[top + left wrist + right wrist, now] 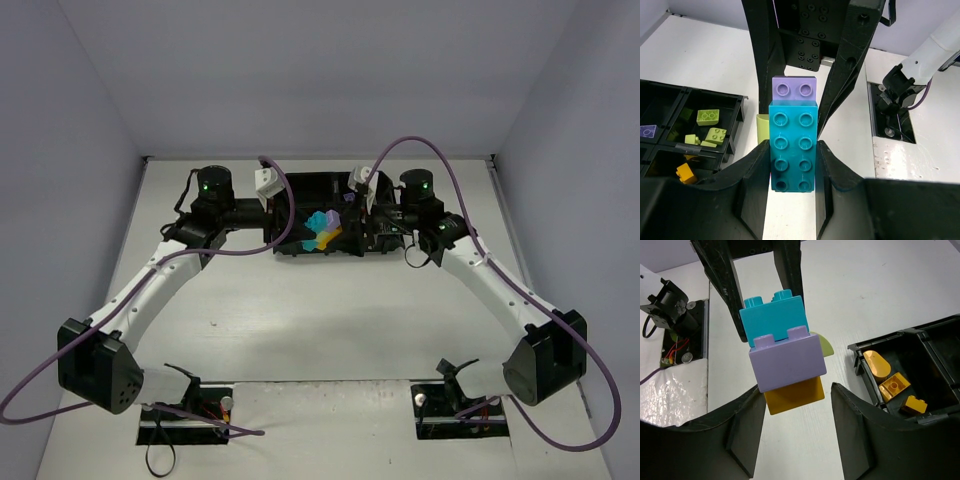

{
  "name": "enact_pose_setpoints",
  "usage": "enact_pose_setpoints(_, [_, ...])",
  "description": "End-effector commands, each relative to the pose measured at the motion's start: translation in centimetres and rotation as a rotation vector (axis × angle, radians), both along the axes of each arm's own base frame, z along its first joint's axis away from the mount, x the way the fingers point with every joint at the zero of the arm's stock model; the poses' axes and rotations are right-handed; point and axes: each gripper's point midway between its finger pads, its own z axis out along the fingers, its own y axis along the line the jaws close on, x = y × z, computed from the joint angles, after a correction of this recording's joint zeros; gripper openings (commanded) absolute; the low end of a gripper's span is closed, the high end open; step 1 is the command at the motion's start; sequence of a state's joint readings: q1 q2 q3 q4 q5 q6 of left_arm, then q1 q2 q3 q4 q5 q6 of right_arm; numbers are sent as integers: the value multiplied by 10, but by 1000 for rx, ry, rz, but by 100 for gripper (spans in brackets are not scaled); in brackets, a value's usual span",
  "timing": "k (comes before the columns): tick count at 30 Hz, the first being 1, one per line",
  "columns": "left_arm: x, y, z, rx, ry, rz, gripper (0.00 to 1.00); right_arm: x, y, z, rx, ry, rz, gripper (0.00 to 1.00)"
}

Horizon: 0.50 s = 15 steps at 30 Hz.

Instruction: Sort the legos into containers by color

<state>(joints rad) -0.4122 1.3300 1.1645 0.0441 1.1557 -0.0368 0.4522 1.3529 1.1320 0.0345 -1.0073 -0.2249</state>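
Left wrist view: the left claw (791,150) is clenched on a long cyan brick (792,145), two studs by four. One purple brick (787,362), one orange brick (795,396) and one lime piece (826,345) cling to it, four in all, held up near the black tray (860,347). The right claw (799,400) flanks the orange one; gripping or not, I cannot tell.

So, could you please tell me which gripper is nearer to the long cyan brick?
Left. The left gripper clamps the cyan brick between its fingers; the right gripper sits around the orange brick joined to the purple one.
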Motion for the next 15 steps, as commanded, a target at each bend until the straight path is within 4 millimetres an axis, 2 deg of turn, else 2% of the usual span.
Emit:
enact_pose_setpoints(1, [-2, -2, 28, -55, -128, -51, 0, -4, 2, 26, 53, -96, 45, 50])
enact_pose_setpoints(8, [-2, -4, 23, -52, -111, -66, 0, -3, 5, 31, 64, -100, 72, 49])
enact_pose_setpoints(9, [-1, -4, 22, -51, -110, -65, 0, -3, 6, 32, 66, -101, 77, 47])
enact_pose_setpoints(11, [0, -4, 22, -52, -113, -65, 0, -4, 6, 32, 69, -99, 86, 40])
enact_pose_setpoints(12, [0, -4, 22, -50, -112, -65, 0, -4, 6, 31, 68, -99, 86, 31])
enact_pose_setpoints(14, [0, -5, 22, -50, -112, -65, 0, -4, 7, 30, 66, -98, 87, 21])
enact_pose_setpoints(15, [0, -5, 22, -50, -113, -65, 0, -4, 6, 29, 65, -98, 87, 11])
